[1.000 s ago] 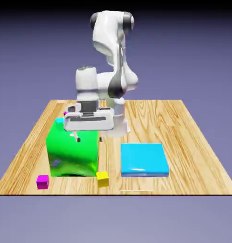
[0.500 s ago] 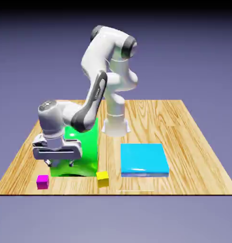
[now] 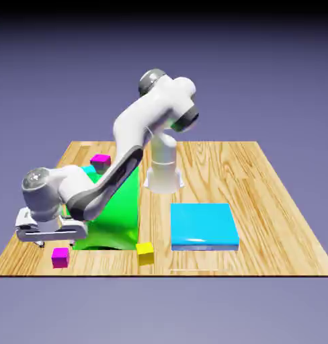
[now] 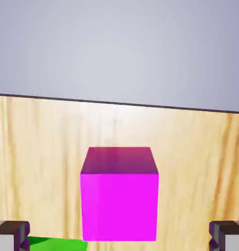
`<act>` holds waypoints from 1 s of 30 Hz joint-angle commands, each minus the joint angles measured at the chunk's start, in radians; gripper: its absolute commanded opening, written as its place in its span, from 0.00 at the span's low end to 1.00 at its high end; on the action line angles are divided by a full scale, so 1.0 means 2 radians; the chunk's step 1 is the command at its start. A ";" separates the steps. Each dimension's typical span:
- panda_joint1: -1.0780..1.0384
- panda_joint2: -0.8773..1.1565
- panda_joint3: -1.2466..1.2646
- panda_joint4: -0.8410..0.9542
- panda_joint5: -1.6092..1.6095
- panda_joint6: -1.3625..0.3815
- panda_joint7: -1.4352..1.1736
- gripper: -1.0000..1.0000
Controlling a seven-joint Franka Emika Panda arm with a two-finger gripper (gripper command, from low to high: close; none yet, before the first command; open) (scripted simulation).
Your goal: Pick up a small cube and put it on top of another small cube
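Note:
A small magenta cube point(image 3: 60, 257) sits on the wooden table point(image 3: 261, 201) near its front edge, at the exterior view's left. My gripper point(image 3: 57, 242) hangs low just above it, open, with the fingers apart and nothing held. In the hand view the same cube point(image 4: 119, 193) fills the lower middle, between the two grey fingertips point(image 4: 11, 236) of the gripper point(image 4: 119, 241), which stand well clear of its sides. A second small magenta cube point(image 3: 101, 160) lies at the back, behind the big green block point(image 3: 116, 208).
The big green block stands right beside the hand, partly behind the forearm; a strip of it point(image 4: 58, 242) shows in the hand view. A tiny yellow cube point(image 3: 145, 252) lies at the front. A flat cyan block point(image 3: 202, 226) lies toward the exterior view's right.
The arm swung from above the green block toward the exterior view's left and the front, and dropped low over the front magenta cube. The jaws stayed open.

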State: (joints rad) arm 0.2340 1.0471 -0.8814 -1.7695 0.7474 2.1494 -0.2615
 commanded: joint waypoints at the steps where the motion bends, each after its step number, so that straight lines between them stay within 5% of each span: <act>1: 0.000 0.000 0.000 0.000 0.000 0.000 0.000 0.00; 5: 0.026 -0.050 -0.036 0.001 -0.047 -0.048 0.021 0.00; 30: -0.107 -0.384 0.310 -0.209 -0.368 0.079 0.562 0.00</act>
State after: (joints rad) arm 0.0190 0.2783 -0.2620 -2.1871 0.0146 2.3070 0.8608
